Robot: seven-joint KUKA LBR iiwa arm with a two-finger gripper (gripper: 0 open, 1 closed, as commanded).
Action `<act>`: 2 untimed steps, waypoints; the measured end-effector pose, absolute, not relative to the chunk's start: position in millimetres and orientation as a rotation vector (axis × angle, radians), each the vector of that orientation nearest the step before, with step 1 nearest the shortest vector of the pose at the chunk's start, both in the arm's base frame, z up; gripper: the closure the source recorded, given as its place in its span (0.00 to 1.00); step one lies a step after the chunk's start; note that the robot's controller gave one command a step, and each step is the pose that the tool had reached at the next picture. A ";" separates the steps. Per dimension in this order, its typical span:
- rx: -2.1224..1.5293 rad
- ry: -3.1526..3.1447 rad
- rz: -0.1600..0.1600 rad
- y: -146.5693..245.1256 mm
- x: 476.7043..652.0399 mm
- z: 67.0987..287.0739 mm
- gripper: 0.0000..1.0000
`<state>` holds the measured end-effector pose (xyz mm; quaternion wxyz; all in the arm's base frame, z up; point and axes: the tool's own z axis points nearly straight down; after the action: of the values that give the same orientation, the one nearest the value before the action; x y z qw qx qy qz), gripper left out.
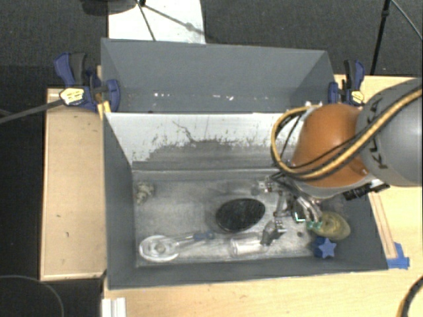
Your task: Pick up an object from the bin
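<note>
The gripper (281, 220) hangs low at the bin's (211, 78) four o'clock — whether it is open, or has hold of anything, I cannot tell. The black disc (240, 214) lies just at its nine o'clock, and a small clear cup (244, 246) at seven. The disc looks flat, stiff and probably light — best pinched across its rim.
</note>
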<state>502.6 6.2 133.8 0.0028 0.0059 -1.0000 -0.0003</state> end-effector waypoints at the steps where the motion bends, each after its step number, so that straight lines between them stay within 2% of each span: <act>1: -0.095 -3.137 0.002 -40.4 489.7 95.9 0.00; 2: -0.010 -3.139 -0.006 49.0 495.1 72.7 0.00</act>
<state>495.1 49.0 72.7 0.0012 -0.0033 -1.0000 -0.0018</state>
